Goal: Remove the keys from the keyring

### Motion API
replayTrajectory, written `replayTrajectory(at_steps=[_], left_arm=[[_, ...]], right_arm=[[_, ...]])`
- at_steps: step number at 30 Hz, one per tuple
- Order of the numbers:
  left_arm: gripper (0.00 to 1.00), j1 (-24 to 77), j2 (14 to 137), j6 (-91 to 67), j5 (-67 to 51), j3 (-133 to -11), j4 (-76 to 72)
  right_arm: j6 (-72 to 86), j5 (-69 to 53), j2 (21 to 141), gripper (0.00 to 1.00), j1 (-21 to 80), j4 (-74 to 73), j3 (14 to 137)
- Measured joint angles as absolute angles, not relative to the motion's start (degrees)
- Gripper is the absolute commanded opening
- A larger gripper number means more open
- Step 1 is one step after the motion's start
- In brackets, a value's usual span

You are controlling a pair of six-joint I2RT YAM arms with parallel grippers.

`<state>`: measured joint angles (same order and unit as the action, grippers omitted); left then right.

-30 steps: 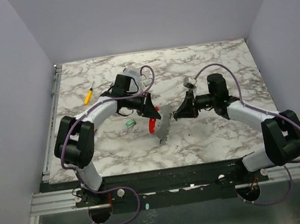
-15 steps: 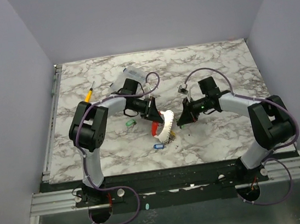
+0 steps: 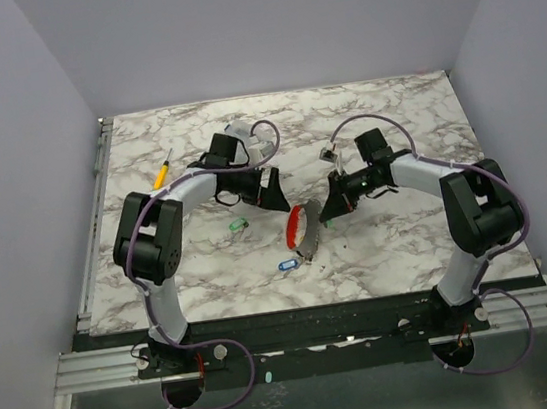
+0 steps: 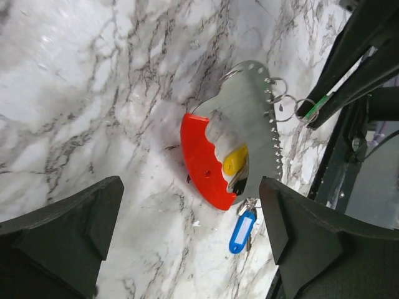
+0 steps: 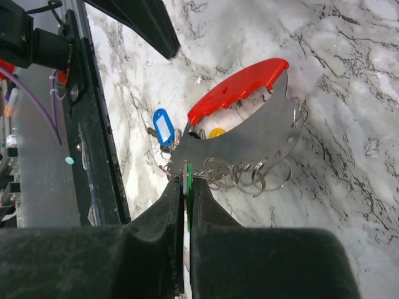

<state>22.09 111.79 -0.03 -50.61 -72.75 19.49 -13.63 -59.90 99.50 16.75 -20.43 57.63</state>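
The left tool (image 4: 190,193) hangs spread wide above the keyring (image 5: 249,137) at mid-counter (image 5: 349,93). The right tool (image 5: 187,177), pressed together, pinches a green key at the keyring's ringed edge. A blue-tagged key (image 5: 163,126) lies just beside it, nearer.

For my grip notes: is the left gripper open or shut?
Open. On the left gripper the fingers stand far apart, nothing held between them; the keyring lies on the table beyond.

The keyring (image 3: 300,229) sat hemmed in mid-frame: the left claw (image 3: 275,197) spread wide just upper left, the right claw (image 3: 324,215) pinched at its right edge. A green key (image 3: 238,225) and a blue key (image 3: 286,264) lay lower left. Bare counter (image 3: 410,247) stretched along the right and top.
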Motion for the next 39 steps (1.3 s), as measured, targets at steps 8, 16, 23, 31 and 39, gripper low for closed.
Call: replayTrajectory(at_steps=[8, 16, 23, 31, 39], left_arm=[[0.99, 21.21, 98.04, -4.93, -42.30, -60.47, -0.23], [0.99, 17.32, 93.82, -25.58, -44.64, -43.42, -42.68], [0.71, 24.08, 90.74, -13.93, -48.01, -36.58, -50.54], [0.55, 29.21, 90.28, 2.90, -47.13, -31.79, -51.33], [0.53, 33.71, 92.68, 11.40, -45.52, -31.81, -52.01]], right_arm=[[-15.09, -62.61, 102.65, 0.01, 16.75, -25.23, 60.29], [-14.59, -65.71, 102.76, 0.01, 16.75, -27.49, 62.24], [-16.10, -67.64, 102.96, 0.01, 16.75, -32.32, 65.43], [-21.08, -70.11, 104.14, 0.01, 16.75, -38.19, 68.58], [-24.99, -71.81, 105.82, 0.01, 16.75, -42.70, 69.34]])
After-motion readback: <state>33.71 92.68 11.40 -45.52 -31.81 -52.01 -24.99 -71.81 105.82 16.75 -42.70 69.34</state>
